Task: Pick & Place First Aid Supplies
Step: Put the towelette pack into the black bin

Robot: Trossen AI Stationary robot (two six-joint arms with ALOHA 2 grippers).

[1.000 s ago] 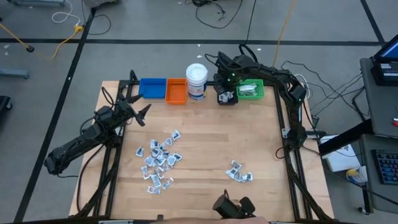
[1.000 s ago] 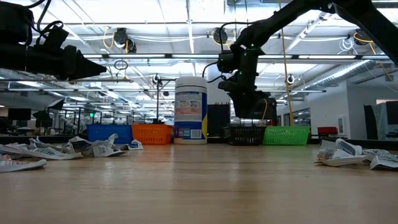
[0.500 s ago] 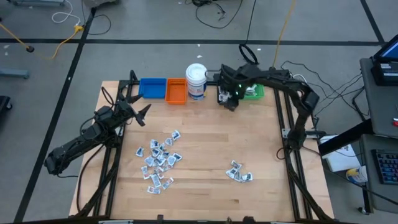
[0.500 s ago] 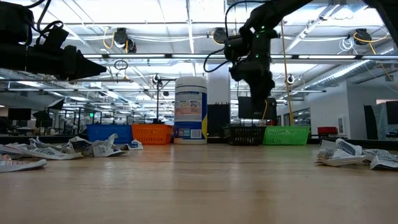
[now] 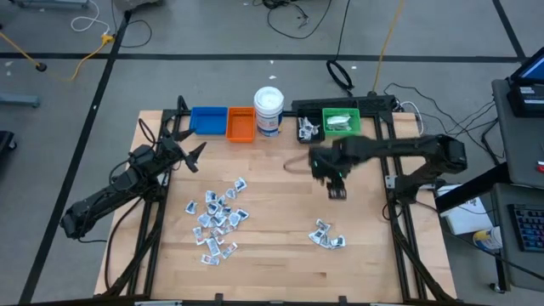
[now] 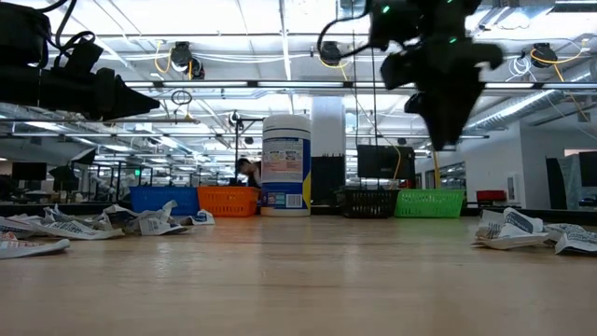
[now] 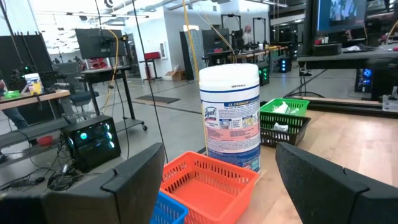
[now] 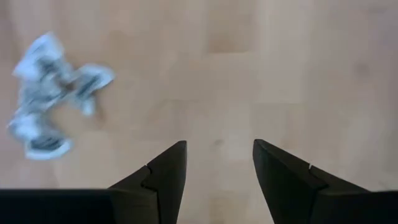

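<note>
The first aid supplies are small white and light-blue packets lying flat on the wooden table: a large scatter (image 5: 217, 219) on the left and a small cluster (image 5: 326, 239) near the right front, also seen in the right wrist view (image 8: 50, 93). Some packets lie in the black bin (image 5: 308, 129) and the green bin (image 5: 342, 122). My right gripper (image 5: 337, 185) hangs open above bare table, pointing down, between the bins and the small cluster (image 6: 532, 229). My left gripper (image 5: 190, 154) waits open above the table's left side, aimed toward the bins.
A blue bin (image 5: 208, 120), an orange bin (image 5: 240, 125) and a white jar with a blue label (image 5: 269, 110) stand along the far edge, left of the black bin. The left wrist view shows the jar (image 7: 230, 118) behind the orange bin (image 7: 208, 180). Bare wood lies mid-table.
My right gripper has swung away from above the black bin, toward the table's near edge and slightly right, and now hangs over bare wood closer to the small cluster of packets. The left arm has kept still.
</note>
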